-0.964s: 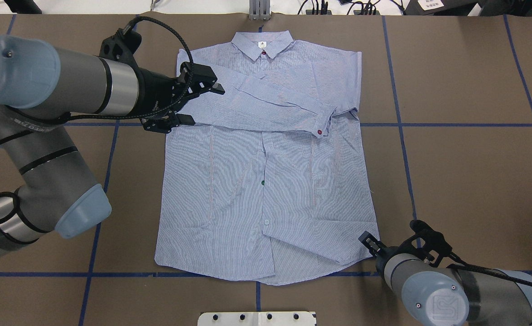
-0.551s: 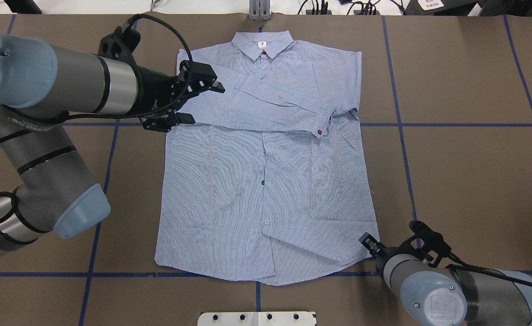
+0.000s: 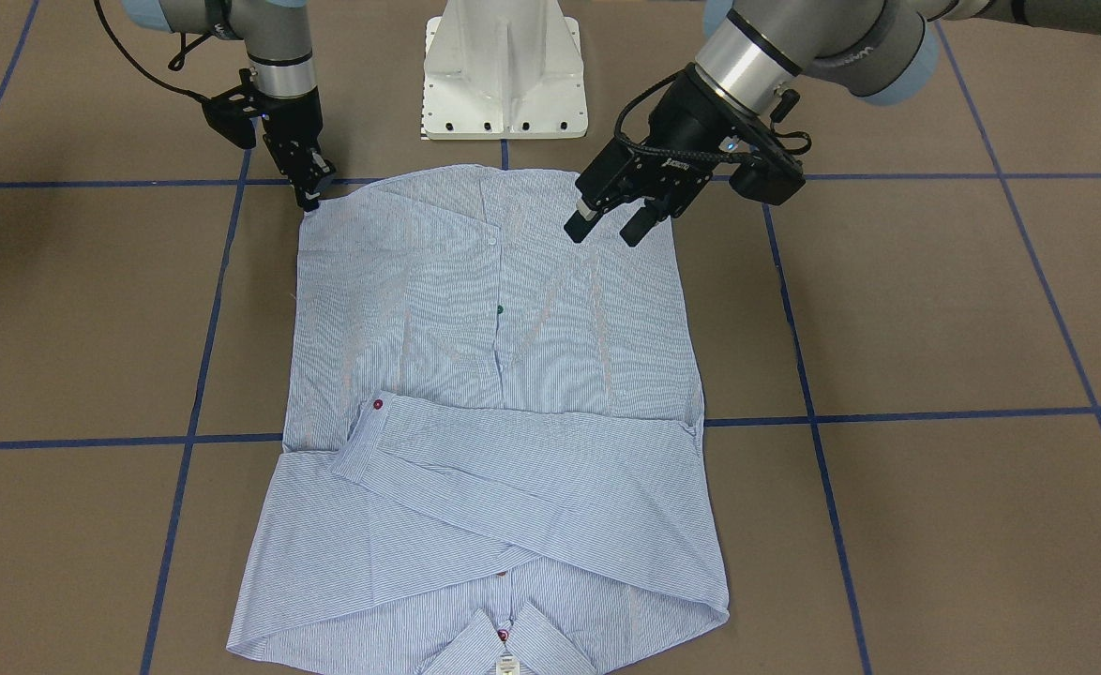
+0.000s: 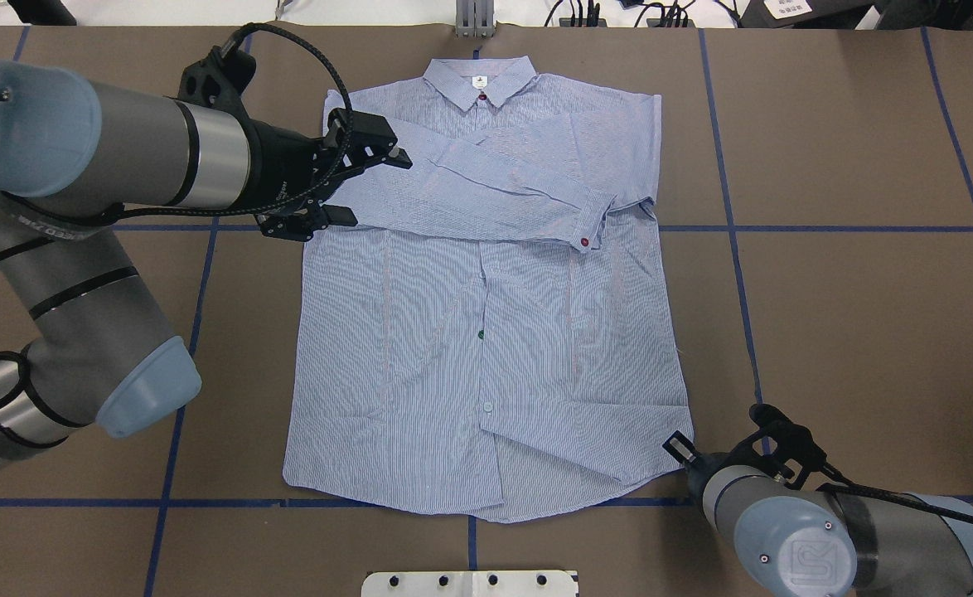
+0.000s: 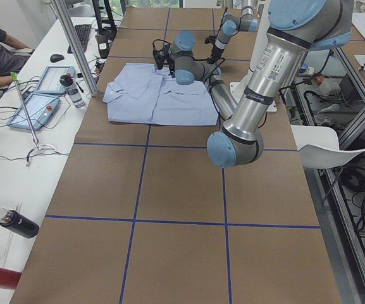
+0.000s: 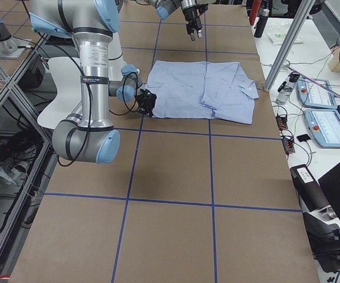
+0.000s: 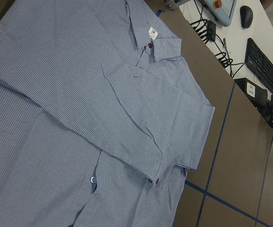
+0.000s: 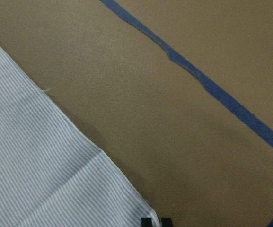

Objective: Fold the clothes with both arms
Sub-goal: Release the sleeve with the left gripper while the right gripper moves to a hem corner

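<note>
Shirt [image 4: 486, 332]: lay flat at table centre, collar toward 12 o'clock, unmoved. Left gripper [image 4: 377, 191]: fingers spread, barely shifted at the shirt's 10 o'clock shoulder. Right gripper [image 4: 675, 442]: edged slightly toward 5 o'clock at the hem corner, fingers closing; fold likely not begun.

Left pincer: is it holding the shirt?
No, the left pincer is open in the air above the shirt, with nothing between its fingers.

2 tubular arms, silver/grey w/ lt-blue joint caps, are seen: left arm [image 4: 147, 157] at 9 o'clock overhead, right arm [image 4: 917, 531] at 5. Screws + embossed logo are shown on right end cap [image 4: 795, 551]. Black braided cable [image 4: 296, 46] is looped over left wrist; lettering [image 4: 49, 229] is printed on its grey link.
</note>
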`<state>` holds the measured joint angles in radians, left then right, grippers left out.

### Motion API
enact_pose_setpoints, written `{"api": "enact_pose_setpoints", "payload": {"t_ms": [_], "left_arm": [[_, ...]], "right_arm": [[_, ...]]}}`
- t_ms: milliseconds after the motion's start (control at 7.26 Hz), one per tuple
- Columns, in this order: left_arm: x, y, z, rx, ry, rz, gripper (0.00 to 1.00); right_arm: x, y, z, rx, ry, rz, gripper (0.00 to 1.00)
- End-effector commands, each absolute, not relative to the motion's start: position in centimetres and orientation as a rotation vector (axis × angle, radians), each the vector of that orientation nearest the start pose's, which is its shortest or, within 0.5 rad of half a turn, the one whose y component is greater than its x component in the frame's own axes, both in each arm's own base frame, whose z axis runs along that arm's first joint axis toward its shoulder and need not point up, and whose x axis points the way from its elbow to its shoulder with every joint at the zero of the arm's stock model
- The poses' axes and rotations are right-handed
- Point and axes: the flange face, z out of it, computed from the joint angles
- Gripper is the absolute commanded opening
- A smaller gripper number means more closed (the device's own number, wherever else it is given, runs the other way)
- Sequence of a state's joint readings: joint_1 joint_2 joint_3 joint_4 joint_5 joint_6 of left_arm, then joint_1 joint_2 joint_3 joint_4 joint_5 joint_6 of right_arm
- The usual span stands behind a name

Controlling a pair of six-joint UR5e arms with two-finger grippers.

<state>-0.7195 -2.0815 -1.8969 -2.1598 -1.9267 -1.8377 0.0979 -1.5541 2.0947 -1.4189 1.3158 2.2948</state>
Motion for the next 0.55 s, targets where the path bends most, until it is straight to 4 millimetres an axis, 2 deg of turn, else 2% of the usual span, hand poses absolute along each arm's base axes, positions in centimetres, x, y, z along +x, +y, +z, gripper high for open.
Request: {"api": "enact_pose_setpoints", "payload": {"t_ms": [0,138,275,413], "left_arm": [[36.9,-45.4,15.5,0.031,1.462,-0.553,0.98],[36.0,-44.6,14.5,0.03,1.459,-0.554,0.98],[35.3,-42.9,13.6,-0.005,1.381,-0.579,0.98],[38.3,-39.0,13.4,0.003,1.299,-0.588,0.99]], "right_arm": [[-45.8,-20.4,38.3,0.005,-0.779,0.869,0.0],[-45.1,-20.3,37.1,-0.017,-0.797,0.868,0.0],[-43.9,-20.1,36.9,-0.027,-0.798,0.862,0.0],[-43.7,-20.1,36.6,-0.032,-0.803,0.861,0.0]]}}
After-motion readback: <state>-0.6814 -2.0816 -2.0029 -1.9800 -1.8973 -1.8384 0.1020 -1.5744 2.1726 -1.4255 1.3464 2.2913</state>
